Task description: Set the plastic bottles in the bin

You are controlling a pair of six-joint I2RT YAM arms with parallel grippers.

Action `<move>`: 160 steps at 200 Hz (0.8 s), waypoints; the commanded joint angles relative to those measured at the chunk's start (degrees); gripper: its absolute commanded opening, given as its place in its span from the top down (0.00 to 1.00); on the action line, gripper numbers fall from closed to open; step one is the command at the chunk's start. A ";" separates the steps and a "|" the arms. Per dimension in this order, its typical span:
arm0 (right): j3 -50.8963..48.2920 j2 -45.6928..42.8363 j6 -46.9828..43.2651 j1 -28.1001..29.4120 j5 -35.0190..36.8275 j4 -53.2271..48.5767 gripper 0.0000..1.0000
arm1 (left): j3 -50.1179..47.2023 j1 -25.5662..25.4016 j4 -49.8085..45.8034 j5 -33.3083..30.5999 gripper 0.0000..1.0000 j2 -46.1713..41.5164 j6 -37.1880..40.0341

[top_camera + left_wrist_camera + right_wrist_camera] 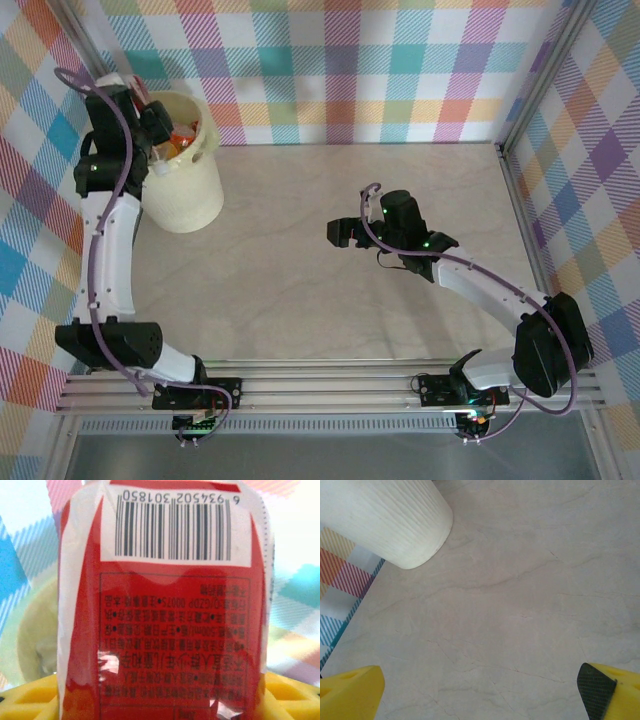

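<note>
A plastic bottle (165,610) with a red label and a barcode sits close to the left wrist camera, and my left gripper (160,700) is shut on it, a yellow finger (30,700) on each side. In the top view this gripper (160,125) hangs over the near-left rim of the cream bin (190,205). Orange and red bottles (184,139) lie inside the bin. My right gripper (340,233) hovers open over the middle of the table, and nothing lies between its yellow fingers (350,692). The bin's ribbed wall (390,520) stands ahead of it to the left.
The bin stands at the back left, near the plaid wall (330,70). Plaid walls also close the left and right sides. An aluminium rail (330,385) with both arm bases runs along the near edge. Pale marble tabletop (400,180) stretches between the bin and the right wall.
</note>
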 commanded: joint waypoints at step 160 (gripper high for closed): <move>4.92 6.02 0.23 0.24 1.97 -0.98 0.00 | 29.55 12.32 11.61 26.10 0.56 31.61 39.04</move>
